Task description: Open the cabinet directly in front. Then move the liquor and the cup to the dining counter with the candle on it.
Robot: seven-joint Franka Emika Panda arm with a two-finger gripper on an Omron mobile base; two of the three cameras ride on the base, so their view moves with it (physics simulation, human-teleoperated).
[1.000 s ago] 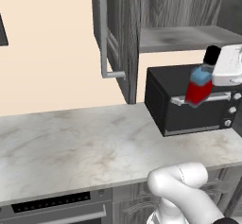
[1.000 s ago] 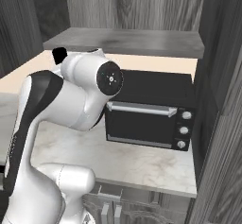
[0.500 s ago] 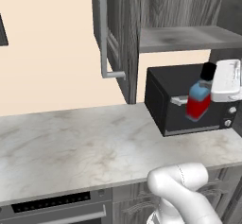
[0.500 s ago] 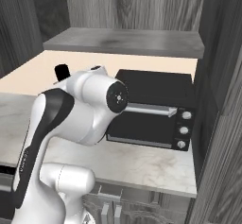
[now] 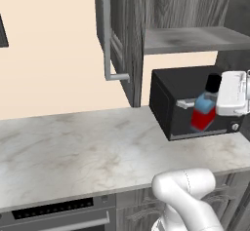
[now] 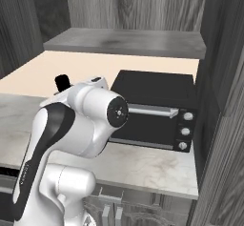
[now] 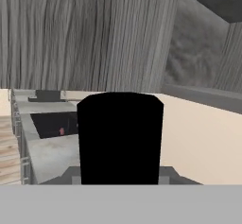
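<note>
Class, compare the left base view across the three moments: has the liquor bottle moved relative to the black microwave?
Yes. The liquor, held in the gripper, has dropped lower against the microwave: it now overlaps the lower front face.

Marble counter (image 5: 73,147) to my left lies bare, wide room there. Black microwave (image 5: 188,103) sits close behind the held liquor (image 5: 205,109). Open cabinet (image 5: 119,40) door juts out left of it; shelf (image 6: 126,41) hangs low above.

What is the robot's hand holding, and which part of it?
The gripper holds the liquor bottle. It grips the bottle up near its black cap, so the blue and red body hangs below the hand.
</note>
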